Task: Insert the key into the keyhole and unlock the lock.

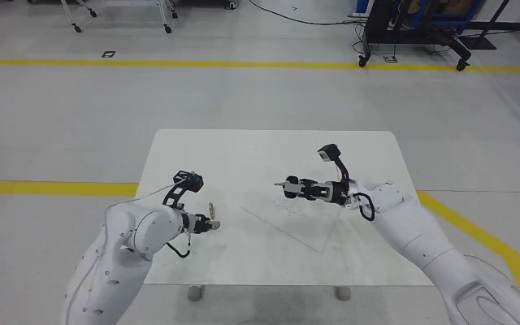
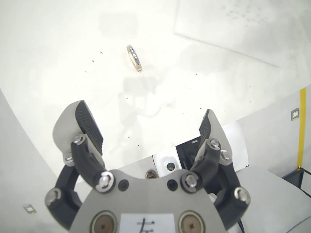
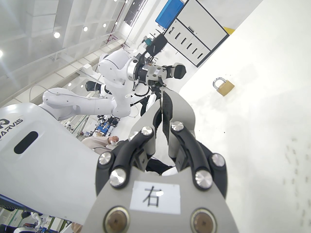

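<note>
A small brass padlock [image 1: 211, 209] with a silver shackle rests on the white table [image 1: 244, 154], left of centre. In the left wrist view the padlock [image 2: 134, 58] is seen edge-on, a short way ahead of my left gripper [image 2: 144, 110], which is open and empty. In the top view my left gripper [image 1: 213, 225] sits just nearer the table's front edge than the lock. My right gripper [image 1: 286, 186] hovers over the table's middle, shut on a thin silver key [image 3: 161, 92]. From the right wrist, the padlock [image 3: 224, 86] lies well apart from the right gripper [image 3: 163, 98].
A clear plastic sheet [image 1: 301, 223] lies flat on the table between the two arms, and its edge shows near the lock in the left wrist view as the sheet [image 2: 243, 13]. The table's front edge is well behind my left gripper.
</note>
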